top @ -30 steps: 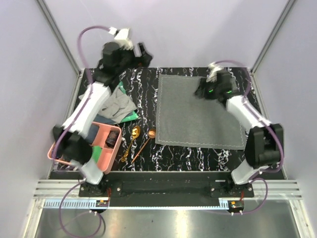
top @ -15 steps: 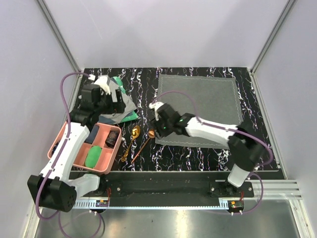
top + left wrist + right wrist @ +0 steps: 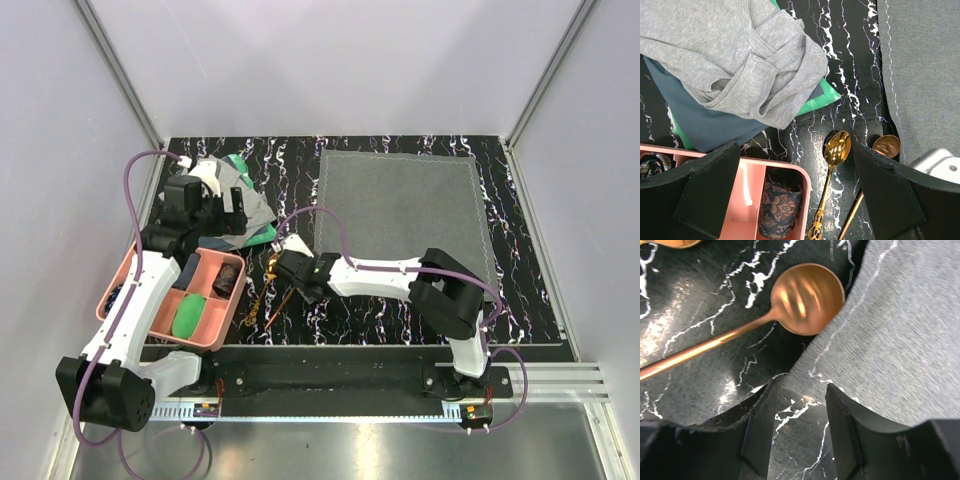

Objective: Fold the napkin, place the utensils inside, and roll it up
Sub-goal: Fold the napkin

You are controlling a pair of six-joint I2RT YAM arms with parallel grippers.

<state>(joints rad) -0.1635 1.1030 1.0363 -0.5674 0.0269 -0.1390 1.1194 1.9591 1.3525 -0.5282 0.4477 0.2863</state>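
**Fold not yet begun: right jaws set at the napkin's near-left corner**

You have the napkin (image 3: pixel 400 215) lying flat and unfolded on the far right of the table (image 3: pixel 400 312), so the first step, the fold, is the one in hand. Your right gripper (image 3: pixel 801 390) is low at the napkin's near-left corner. Its jaws stand apart with the stitched hem just ahead of the gap, and nothing is pinched yet. As I judge it, the next move needs both fingers to close on the hem only, one under the cloth, then a lift and a carry across to the opposite edge. Watch the corner, because thin cloth can slide off the lower finger.

The pink tray (image 3: pixel 751 192) sits at the near left, well apart from the napkin. One compartment holds a green item (image 3: pixel 188 315) and another holds a dark patterned cloth piece (image 3: pixel 777 207). The arm hides the rest, so you cannot tell what else is inside.

Just beyond the tray, a lighter grey cloth (image 3: pixel 740 60) lies crumpled over a green sheet (image 3: pixel 827 96). Your left gripper (image 3: pixel 797 150) hovers above that area, spread wide and empty.

The gold spoon (image 3: pixel 836 148) and the copper spoon (image 3: pixel 807 297) lie between tray and napkin, bowls pointing far. The copper bowl touches or just clears the napkin's hem, so keep the right fingers off it.
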